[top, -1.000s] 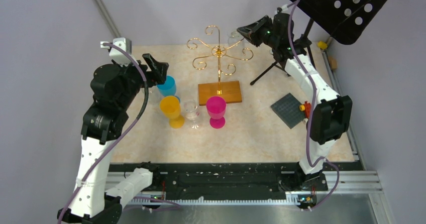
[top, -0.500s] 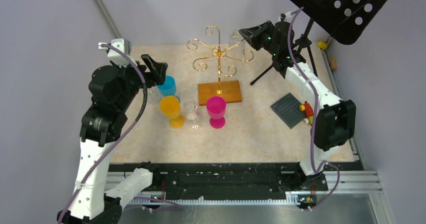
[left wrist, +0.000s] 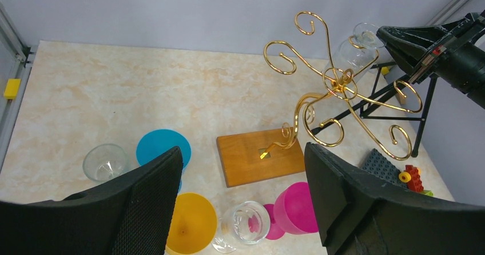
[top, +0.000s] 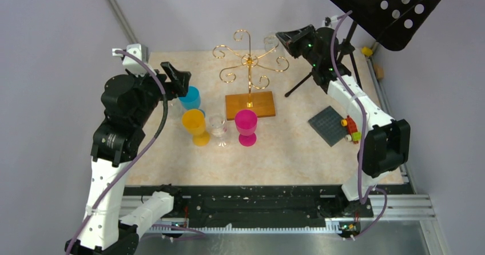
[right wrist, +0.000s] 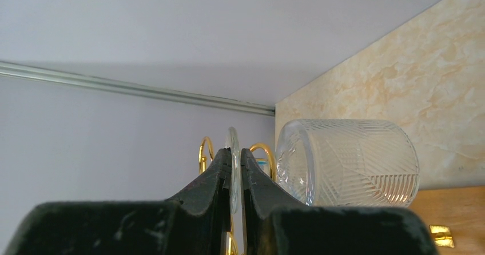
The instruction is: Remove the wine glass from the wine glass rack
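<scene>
Lilac walls (top: 200, 9) and a marbled table (top: 297, 146) surround the wine glass rack (top: 250, 60). High at its far-right scroll, the right gripper (right wrist: 233, 158) has its jaws pressed onto a thin clear disc. This seems to be the foot of the wine glass (right wrist: 349, 162), whose ribbed bowl lies just right of the jaws. The step probably calls for a firm pinch and a slow slide of the foot toward the scroll's open end, without dragging on the wire and tipping the stand. The left gripper (left wrist: 241, 158) hangs spread wide, the rack beyond its jaws.

Gold rack (top: 250, 58), orange-brown base (top: 260, 107); clear wine glass (right wrist: 349, 162), seemingly leaf-etched.
</scene>
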Robot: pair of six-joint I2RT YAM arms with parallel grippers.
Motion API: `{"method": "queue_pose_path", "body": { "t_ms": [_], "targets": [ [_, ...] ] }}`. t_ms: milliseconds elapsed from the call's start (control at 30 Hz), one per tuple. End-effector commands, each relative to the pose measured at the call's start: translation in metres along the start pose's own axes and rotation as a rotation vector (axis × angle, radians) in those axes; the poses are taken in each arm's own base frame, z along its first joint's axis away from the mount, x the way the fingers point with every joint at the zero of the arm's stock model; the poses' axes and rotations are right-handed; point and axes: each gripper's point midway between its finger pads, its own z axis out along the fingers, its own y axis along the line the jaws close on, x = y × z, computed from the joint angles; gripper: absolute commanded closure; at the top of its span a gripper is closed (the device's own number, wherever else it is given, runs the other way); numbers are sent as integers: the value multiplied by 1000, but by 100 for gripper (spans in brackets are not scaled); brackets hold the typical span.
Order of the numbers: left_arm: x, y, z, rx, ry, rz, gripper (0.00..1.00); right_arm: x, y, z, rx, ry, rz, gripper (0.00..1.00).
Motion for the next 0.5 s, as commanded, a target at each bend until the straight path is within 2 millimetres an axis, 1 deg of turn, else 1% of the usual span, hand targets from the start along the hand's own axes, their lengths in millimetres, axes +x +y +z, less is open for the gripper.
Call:
{"method": "queue_pose_path", "body": {
  "t_ms": [0,233,367,467],
  "targets": [
    [-11,-4,-3,16,-43,9,18,-16,62,-27,-157,-52,-8,100],
    [-12,-4,-3,16,-45,11,18,-12,67,-33,-171,-27,10,100],
    [-12,-5,-2,21,-45,11,18,-14,79,-44,-206,-26,16,100],
    [-13,-6,-1,26,-45,7,18,-12,86,-49,-220,-12,16,100]
  ]
}}
